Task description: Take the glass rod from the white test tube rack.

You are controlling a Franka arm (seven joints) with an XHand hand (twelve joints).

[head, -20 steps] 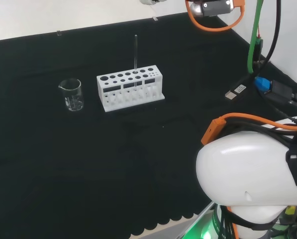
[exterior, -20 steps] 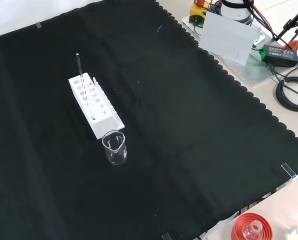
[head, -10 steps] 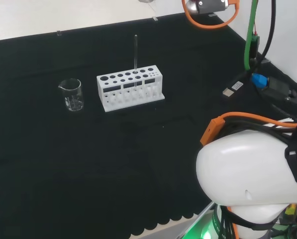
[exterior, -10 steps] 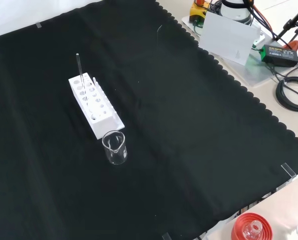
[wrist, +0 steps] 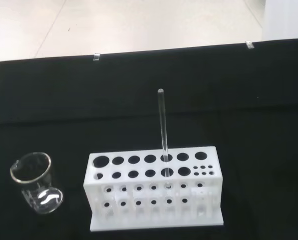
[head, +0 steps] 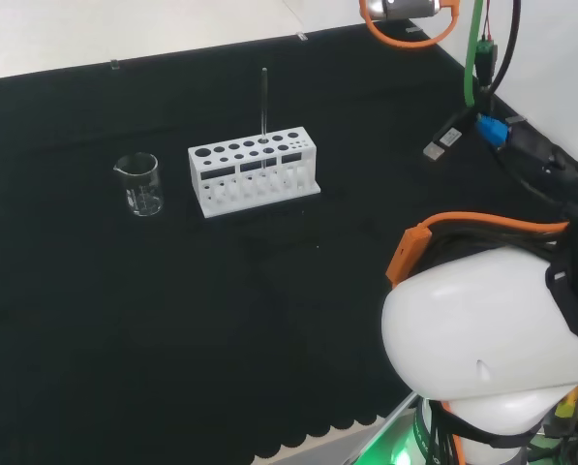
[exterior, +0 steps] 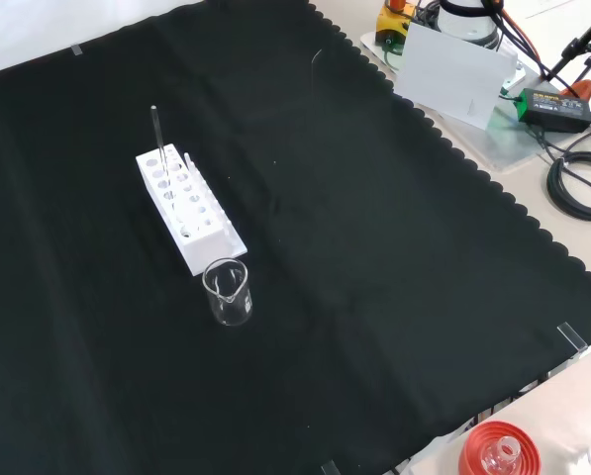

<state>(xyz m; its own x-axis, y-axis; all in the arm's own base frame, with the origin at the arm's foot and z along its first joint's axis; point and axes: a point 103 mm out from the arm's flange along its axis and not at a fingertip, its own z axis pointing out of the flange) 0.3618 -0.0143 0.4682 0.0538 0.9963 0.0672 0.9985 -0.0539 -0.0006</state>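
The thin clear glass rod (wrist: 162, 131) is standing upright in the white plastic test tube rack (wrist: 153, 192), a small clear glass beaker (wrist: 37, 182) sitting beside it on the black-clothed table (exterior: 374, 247). Whether the robot hand is open or closed cannot be told.

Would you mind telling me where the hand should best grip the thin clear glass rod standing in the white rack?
Pinch the thin clear glass rod on its bare upper length, coming from above or the side. It stands nearly upright, in a hole of the white test tube rack, so it should lift straight up.
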